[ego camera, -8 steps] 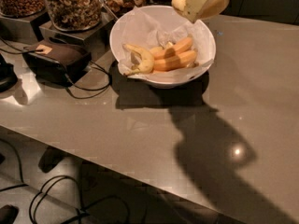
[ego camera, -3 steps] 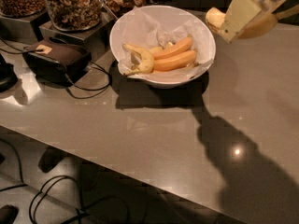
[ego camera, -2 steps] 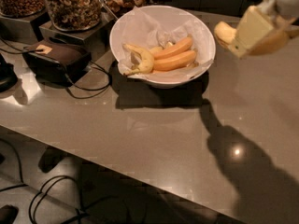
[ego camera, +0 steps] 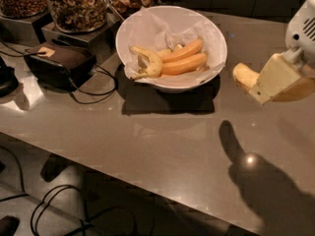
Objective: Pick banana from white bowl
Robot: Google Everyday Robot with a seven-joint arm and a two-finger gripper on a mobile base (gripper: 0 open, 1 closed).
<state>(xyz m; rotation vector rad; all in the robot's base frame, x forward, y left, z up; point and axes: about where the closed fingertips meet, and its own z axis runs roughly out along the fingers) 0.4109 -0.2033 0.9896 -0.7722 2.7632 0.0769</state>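
Observation:
The white bowl (ego camera: 218,37), lined with crinkled paper, stands at the back middle of the grey table. In it lie a small curled yellow banana (ego camera: 149,63) and two orange-toned bananas (ego camera: 186,58). My gripper (ego camera: 257,86) is to the right of the bowl, outside its rim and above the table. It is shut on the pale yellow banana (ego camera: 244,75), whose blunt end sticks out to the left. More of that banana shows below and to the right of the gripper.
Glass jars of nuts (ego camera: 78,4) stand on metal stands at the back left. A black device (ego camera: 59,60) with cables (ego camera: 98,90) lies left of the bowl. The table's front edge (ego camera: 123,178) runs diagonally, with floor cables below.
My gripper has moved from above the bowl's far rim to the right and down, carrying the banana clear of the bowl. The bowl and its other bananas have not moved.

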